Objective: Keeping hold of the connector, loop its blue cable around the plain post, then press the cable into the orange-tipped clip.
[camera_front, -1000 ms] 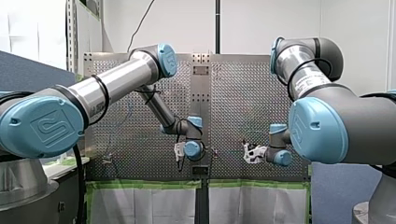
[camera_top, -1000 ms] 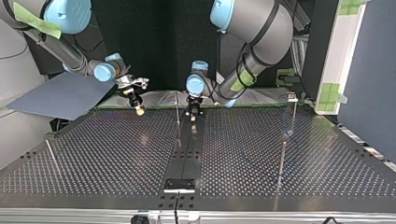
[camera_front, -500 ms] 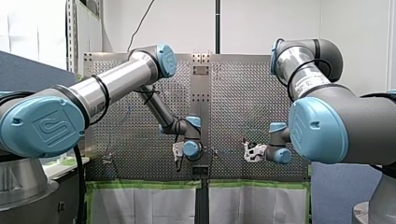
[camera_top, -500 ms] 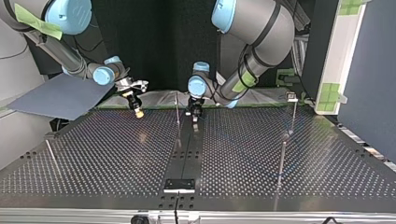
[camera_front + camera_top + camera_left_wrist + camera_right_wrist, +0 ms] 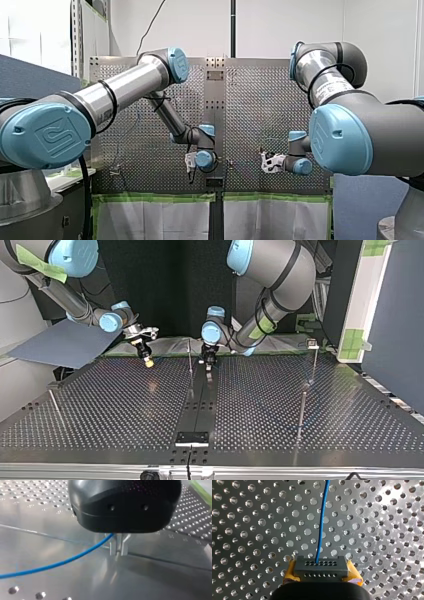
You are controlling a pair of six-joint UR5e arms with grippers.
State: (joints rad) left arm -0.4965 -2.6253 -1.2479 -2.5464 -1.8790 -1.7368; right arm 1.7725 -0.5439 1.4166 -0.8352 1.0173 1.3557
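Perforated metal counter w/ a smooth strip down its middle, dark backdrop behind the arms in the top view. My right gripper is clamped on the connector, a dark grey block w/ two rows of small holes. The yellow pads press on either side of it. The blue cable leaves the connector's face and runs straight ahead of the gripper, over the counter's holes. In the top view that gripper hangs low over the counter at the view's left, near the edge by the arms. My left gripper (black body, per its wrist cam) sits close over the smooth strip. The cable comes in from the side and reaches it, but I can't tell whether it's pinched there. A thin post stands upright btwn the two grippers in the top view.
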